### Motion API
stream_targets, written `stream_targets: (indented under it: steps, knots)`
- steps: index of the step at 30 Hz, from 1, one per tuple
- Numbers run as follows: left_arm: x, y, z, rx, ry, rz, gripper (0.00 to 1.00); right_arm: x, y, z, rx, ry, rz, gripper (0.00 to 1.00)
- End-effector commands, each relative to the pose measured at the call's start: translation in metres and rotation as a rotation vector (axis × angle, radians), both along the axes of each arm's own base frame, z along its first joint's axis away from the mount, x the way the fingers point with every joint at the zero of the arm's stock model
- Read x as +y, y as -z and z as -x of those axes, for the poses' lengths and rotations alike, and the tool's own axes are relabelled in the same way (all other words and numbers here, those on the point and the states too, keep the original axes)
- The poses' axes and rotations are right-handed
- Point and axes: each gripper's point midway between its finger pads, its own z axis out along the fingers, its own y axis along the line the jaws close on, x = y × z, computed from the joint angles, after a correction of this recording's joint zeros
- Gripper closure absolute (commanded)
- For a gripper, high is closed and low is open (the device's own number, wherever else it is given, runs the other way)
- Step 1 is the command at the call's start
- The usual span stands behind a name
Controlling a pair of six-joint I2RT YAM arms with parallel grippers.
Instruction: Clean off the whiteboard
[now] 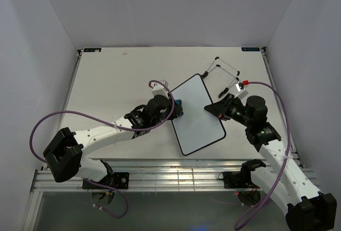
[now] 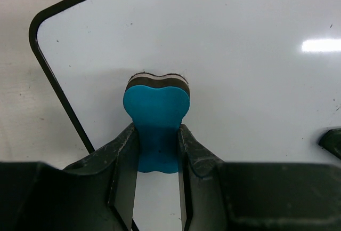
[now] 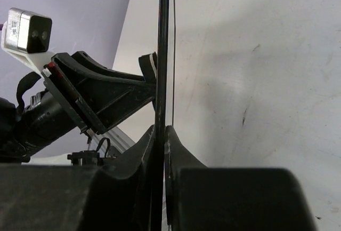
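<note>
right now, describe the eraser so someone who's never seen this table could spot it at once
Find the black-framed whiteboard slanting across the middle of the table. At its left edge, the left hand is shut on a small eraser pressed to the white face. It is the only blue thing there, bone-shaped, with a dark and white layer at its tip.

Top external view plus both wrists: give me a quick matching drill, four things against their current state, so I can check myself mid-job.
Things:
1. whiteboard
2. blue eraser
3. right tool
4. wire stand

States:
A. gripped in the left tool
B. at the far right, nothing holding it
C. shut on the board's edge
D. blank white, no writing visible

Pairs: 1-D, 2-A, 3-C, 4-B.
</note>
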Motion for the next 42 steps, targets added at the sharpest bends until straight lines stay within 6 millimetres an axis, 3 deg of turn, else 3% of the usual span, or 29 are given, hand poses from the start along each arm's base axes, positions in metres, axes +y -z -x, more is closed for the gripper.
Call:
stream_targets:
  steps: [1, 4, 9, 14, 19, 23, 27, 30, 35, 38, 42]
  knots:
    - [-0.008, 0.018, 0.029, 0.084, 0.102, 0.001, 1.0, 0.011, -0.066, 0.001, -0.194, -0.056, -0.086, 0.92]
    - [-0.016, 0.031, 0.048, 0.13, 0.128, -0.028, 1.0, 0.009, -0.061, -0.006, -0.197, -0.031, -0.064, 0.92]
    - [-0.01, 0.056, 0.067, 0.23, 0.093, -0.043, 1.0, 0.007, -0.063, -0.015, -0.207, -0.004, -0.05, 0.92]
    - [-0.013, 0.062, 0.082, 0.252, 0.104, -0.042, 1.0, 0.006, -0.066, -0.021, -0.203, 0.019, -0.049, 0.92]
    - [-0.01, 0.072, 0.085, 0.264, 0.091, -0.06, 1.0, 0.011, -0.074, -0.017, -0.208, -0.01, -0.085, 0.92]
    - [-0.014, 0.048, 0.069, 0.167, 0.077, -0.061, 1.0, 0.014, -0.069, -0.012, -0.183, -0.04, -0.104, 0.92]
    - [-0.042, 0.01, 0.062, 0.051, 0.196, -0.022, 1.0, 0.015, -0.06, -0.011, -0.161, -0.047, -0.101, 0.92]
    - [-0.061, 0.0, 0.065, 0.041, 0.252, 0.027, 1.0, 0.015, -0.057, -0.01, -0.156, -0.046, -0.102, 0.92]
    - [-0.087, 0.0, 0.076, 0.039, 0.315, 0.014, 1.0, 0.015, -0.055, -0.013, -0.149, -0.045, -0.095, 0.92]
    - [-0.081, 0.007, 0.071, 0.046, 0.266, -0.016, 1.0, 0.016, -0.057, -0.012, -0.154, -0.049, -0.099, 0.92]
    - [-0.042, 0.037, 0.05, 0.121, 0.126, -0.117, 1.0, 0.015, -0.063, -0.009, -0.17, -0.055, -0.102, 0.92]
